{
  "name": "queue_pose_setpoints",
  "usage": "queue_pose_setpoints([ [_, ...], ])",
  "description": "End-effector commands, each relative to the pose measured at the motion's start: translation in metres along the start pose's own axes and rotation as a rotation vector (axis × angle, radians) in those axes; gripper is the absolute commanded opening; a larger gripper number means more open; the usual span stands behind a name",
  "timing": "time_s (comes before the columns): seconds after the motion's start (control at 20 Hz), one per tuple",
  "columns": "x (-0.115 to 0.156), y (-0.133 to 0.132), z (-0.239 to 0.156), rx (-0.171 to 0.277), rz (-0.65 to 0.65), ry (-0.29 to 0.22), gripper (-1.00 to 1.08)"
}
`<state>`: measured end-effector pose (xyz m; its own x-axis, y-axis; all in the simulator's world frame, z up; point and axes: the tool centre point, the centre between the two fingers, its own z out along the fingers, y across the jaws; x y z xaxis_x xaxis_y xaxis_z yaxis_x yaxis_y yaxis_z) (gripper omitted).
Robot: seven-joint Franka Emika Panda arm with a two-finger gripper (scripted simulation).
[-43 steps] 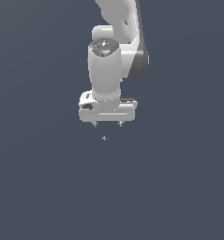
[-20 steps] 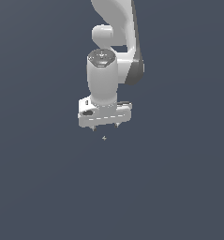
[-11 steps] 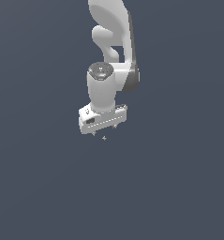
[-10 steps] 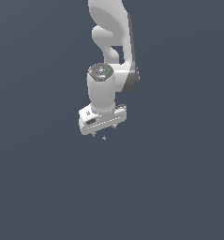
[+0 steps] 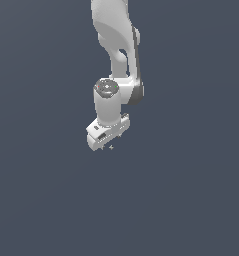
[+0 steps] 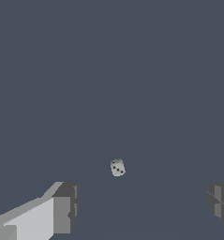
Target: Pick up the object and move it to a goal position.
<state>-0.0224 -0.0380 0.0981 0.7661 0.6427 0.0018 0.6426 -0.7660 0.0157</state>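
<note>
No legible writing. Tool [image 5: 111, 142] open, fingers [image 6: 62, 213] spread wide. Object [image 6: 117, 168], pale with dark dots, lies on plain grey tabletop [image 5: 191, 200] between and beyond fingertips, untouched, unobstructed.

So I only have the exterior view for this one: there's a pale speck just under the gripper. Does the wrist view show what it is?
Observer: Yes. The object is a small pale blocky piece with a few dark dots on it; in the exterior view it is only a speck.
Operator: Are the fingers around it?
Observer: No. Two grey fingertips show far apart at the frame's edge, and the object lies beyond them, touching neither.
Operator: So the gripper is open?
Observer: Yes, the gripper is open and holds nothing.
</note>
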Motion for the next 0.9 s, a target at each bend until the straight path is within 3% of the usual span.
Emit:
queue_pose_setpoints([
  [0.0, -0.004, -0.002, 0.010, 0.003, -0.066, -0.001, 1.00],
  [0.4, -0.012, -0.009, 0.031, 0.012, -0.210, -0.001, 1.00],
  [0.85, -0.015, -0.011, 0.039, 0.016, -0.266, 0.000, 1.00],
])
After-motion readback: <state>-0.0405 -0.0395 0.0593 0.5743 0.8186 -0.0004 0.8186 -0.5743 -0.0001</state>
